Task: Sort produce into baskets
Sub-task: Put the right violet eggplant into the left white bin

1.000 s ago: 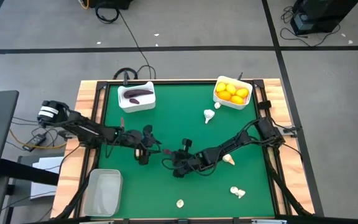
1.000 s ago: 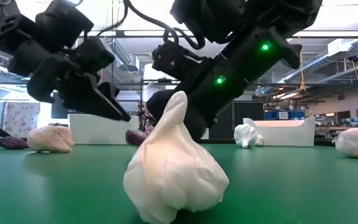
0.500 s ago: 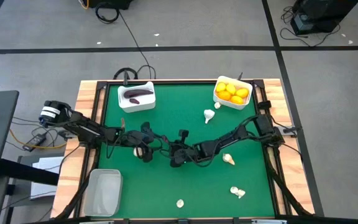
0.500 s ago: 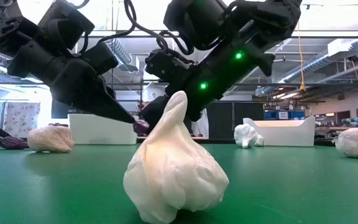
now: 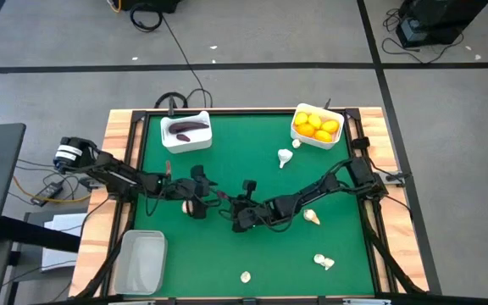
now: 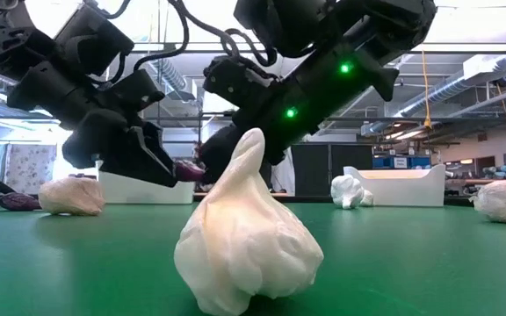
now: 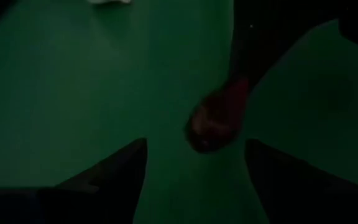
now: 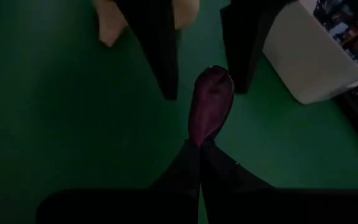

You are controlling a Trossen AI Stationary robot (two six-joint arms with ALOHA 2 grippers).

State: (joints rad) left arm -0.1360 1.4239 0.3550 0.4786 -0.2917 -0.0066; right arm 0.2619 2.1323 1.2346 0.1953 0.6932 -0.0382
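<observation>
Two claws meeting mid-counter, right claw (image 8: 199, 149) pinched on a purple eggplant (image 8: 211, 102), left claw (image 7: 194, 155) spread wide around its free end, garlic bulbs (image 5: 311, 217) scattered toward the right edge.

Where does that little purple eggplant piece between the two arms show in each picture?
High view: eggplant piece mid-table between the two arms, barely visible.
Low view: just left of the big garlic bulb's tip.
Left wrist view: centre, dark red.
Right wrist view: centre, pinched by the right end effector.
Shared landmark: the white basket, absent from left wrist view.
</observation>
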